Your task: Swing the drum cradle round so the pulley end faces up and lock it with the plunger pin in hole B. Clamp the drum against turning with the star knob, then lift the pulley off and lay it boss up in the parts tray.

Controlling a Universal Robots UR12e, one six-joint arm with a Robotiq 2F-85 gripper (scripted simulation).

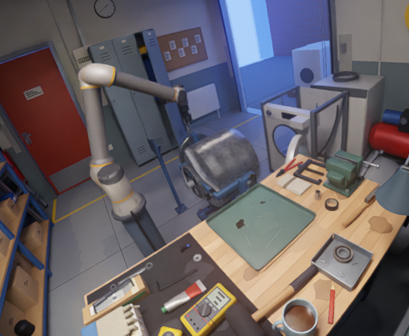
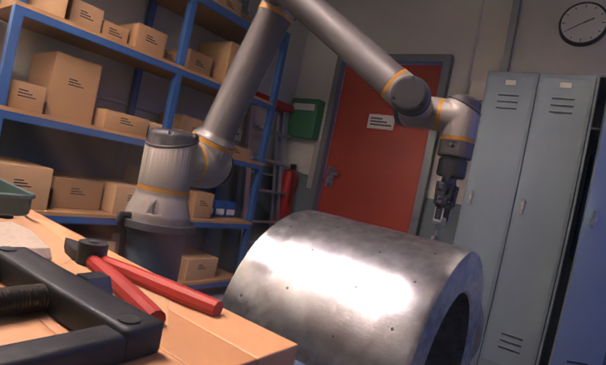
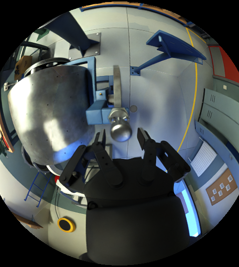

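Observation:
The steel drum (image 1: 223, 159) (image 2: 356, 285) (image 3: 48, 112) lies on its side in the blue cradle (image 1: 225, 186), and the plunger pin's round metal knob (image 3: 120, 130) sticks out from the cradle's blue bracket (image 3: 98, 113) beside it. My gripper (image 3: 121, 137) (image 1: 187, 121) (image 2: 439, 212) hangs just above that knob, open and holding nothing, with the knob between its fingers. The pulley (image 3: 45, 63) shows as a dark rim at the drum's far end. The green parts tray (image 1: 261, 219) lies on the workbench.
The drum's curved wall stands close beside my fingers. A blue floor stand (image 3: 175, 49) (image 1: 165, 173) is bolted nearby, and grey lockers (image 2: 537, 190) stand behind. The workbench holds a vise (image 1: 344, 171), a small metal tray (image 1: 342, 261), red-handled pliers (image 2: 152, 282) and a multimeter (image 1: 207, 313).

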